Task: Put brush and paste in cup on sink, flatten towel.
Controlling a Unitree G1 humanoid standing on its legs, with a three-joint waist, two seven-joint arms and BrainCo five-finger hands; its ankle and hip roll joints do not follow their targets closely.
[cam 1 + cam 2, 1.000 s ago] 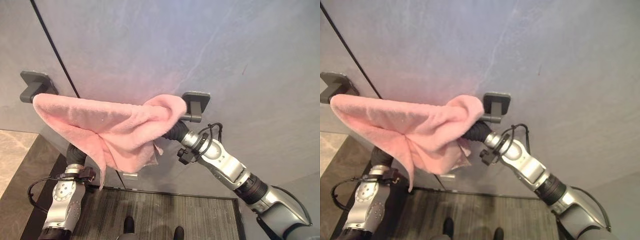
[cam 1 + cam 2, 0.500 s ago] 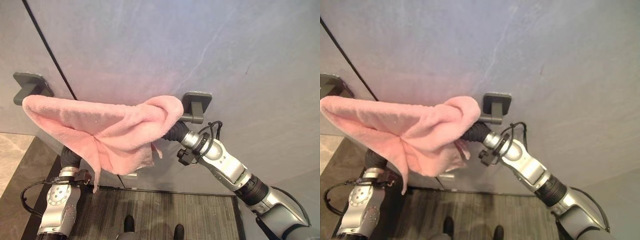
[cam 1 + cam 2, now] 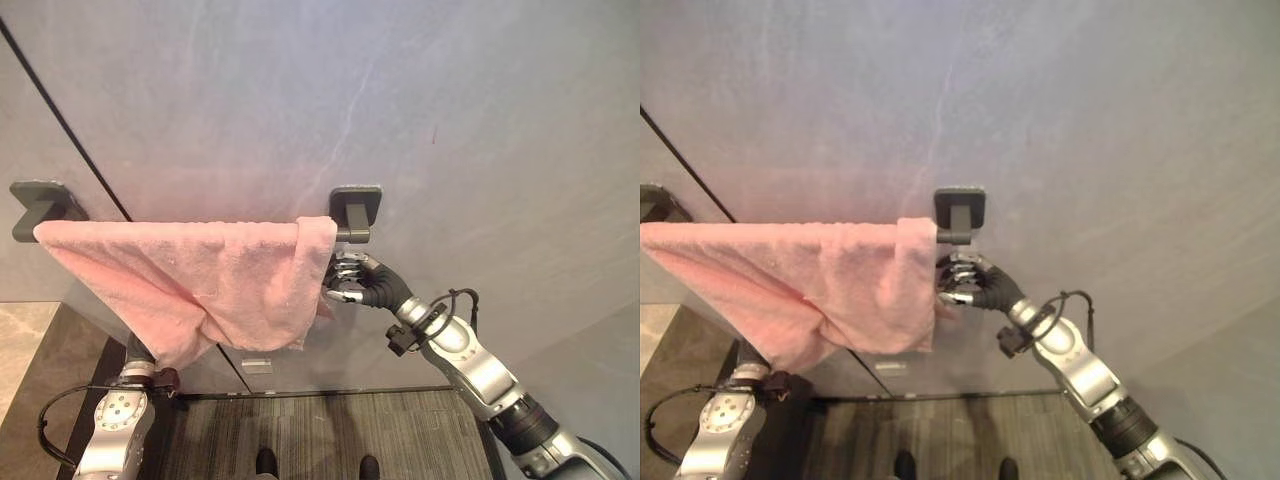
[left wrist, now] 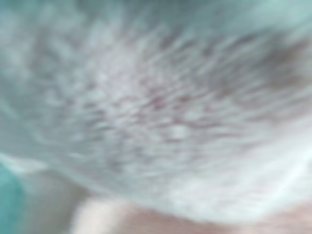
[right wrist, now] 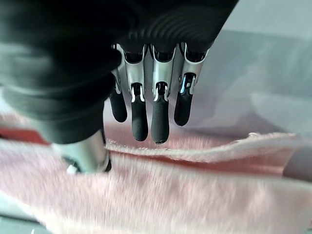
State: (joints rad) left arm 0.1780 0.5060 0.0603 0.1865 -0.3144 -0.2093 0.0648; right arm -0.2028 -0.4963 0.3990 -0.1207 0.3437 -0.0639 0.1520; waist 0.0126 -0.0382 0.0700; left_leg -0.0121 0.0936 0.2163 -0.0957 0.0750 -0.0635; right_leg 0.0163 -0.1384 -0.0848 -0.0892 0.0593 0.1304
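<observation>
A: Where is the towel (image 3: 190,282)?

B: The pink towel hangs on a bar on the grey wall (image 3: 330,90). The bar goes between two dark holders, one on the robot's left (image 3: 35,203) and one on its right (image 3: 354,209). The top edge of the towel runs almost straight along the bar. The bottom is not even. It hangs low in a bunched point on the left part and has a straighter edge on the right part.

A: Where is the right hand (image 3: 347,279)?

B: It is just under the right holder, right beside the right edge of the towel. In the right wrist view, the fingers (image 5: 155,109) are straight and point down at the towel's edge. The dark tips are just above the pink cloth. The thumb (image 5: 87,153) is down against the cloth. The hand is spread out and does not hold anything.

A: And the left hand?

B: The left arm comes up from below, under the low left part of the towel. The hand itself is hidden behind the cloth, so I cannot tell if its fingers are straight or curled. The left wrist view shows just fuzzy cloth very close up.

A: What is below?

B: A dark striped mat (image 3: 330,440) lies on the floor by the wall.
</observation>
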